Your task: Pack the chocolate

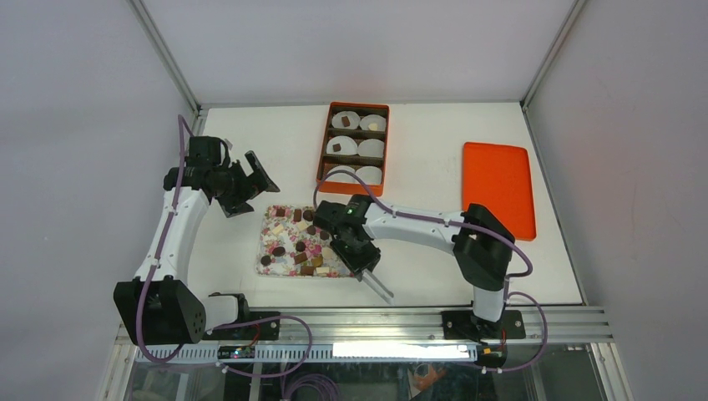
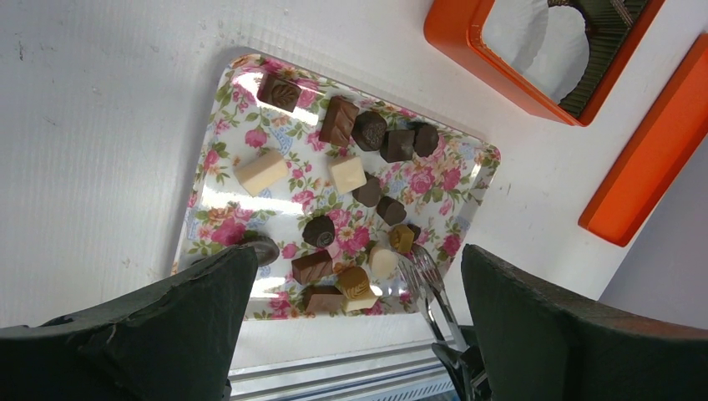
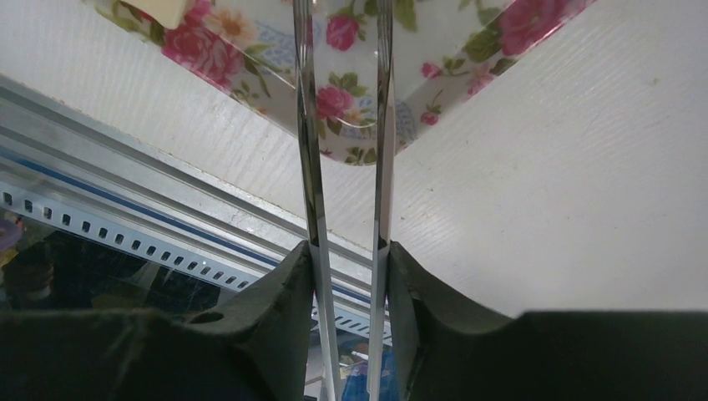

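Observation:
Several small dark, light-brown and cream chocolates [image 1: 299,246] lie on a floral tray [image 1: 265,238]. They also show in the left wrist view [image 2: 351,175]. My right gripper [image 1: 359,255] is over the tray's near right part, shut on metal tongs [image 1: 378,286]. The two tong arms [image 3: 305,125] reach over the tray corner [image 3: 359,125] between my right fingers [image 3: 346,259]. The tong tips [image 2: 422,267] are by a light-brown piece and hold nothing that I can see. My left gripper [image 1: 250,188] is open and empty, raised at the tray's far left [image 2: 359,259].
An orange box [image 1: 326,142] with white paper cups stands behind the tray; three cups hold a chocolate each. An orange lid [image 1: 498,188] lies at the right. The metal rail of the table's near edge [image 3: 209,217] runs close to the tray.

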{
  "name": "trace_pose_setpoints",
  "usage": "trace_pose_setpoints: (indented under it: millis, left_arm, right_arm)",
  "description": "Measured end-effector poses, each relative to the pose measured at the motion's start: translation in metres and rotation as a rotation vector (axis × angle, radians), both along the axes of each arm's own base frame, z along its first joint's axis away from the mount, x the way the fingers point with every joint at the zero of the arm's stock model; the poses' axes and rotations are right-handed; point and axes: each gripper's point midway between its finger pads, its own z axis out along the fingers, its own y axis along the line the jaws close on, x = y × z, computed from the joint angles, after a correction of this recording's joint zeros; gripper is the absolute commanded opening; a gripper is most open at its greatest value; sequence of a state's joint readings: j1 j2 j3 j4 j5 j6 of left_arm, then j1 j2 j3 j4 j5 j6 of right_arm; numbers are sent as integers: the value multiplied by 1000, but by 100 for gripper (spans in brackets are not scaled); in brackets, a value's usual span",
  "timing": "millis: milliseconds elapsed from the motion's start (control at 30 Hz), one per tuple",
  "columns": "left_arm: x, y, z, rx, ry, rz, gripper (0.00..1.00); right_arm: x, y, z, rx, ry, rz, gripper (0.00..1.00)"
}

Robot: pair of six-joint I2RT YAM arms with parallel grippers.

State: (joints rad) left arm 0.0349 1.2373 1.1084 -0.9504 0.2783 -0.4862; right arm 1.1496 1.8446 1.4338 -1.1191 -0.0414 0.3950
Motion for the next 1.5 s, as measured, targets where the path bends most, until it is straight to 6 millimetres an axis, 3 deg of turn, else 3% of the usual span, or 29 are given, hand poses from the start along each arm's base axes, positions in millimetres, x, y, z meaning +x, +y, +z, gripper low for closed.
trace_pose_setpoints:
  millis: [433,767,1000,1500]
  left_arm:
    - [-1,2,4,0,-15,6,99]
    - [-1,1,4,-4,-14,4,99]
    - [-1,0,4,-10,-14,0,99]
    - [-1,0,4,-10,-14,0,99]
  right_arm:
    - [47,-7,1,-13,-71,-60,41]
    - [47,-8,0,-18,-75,-53,42]
    - [44,-24,-9,-63,-62,-67,42]
    - [59,-26,-10,-46,-69,-111,42]
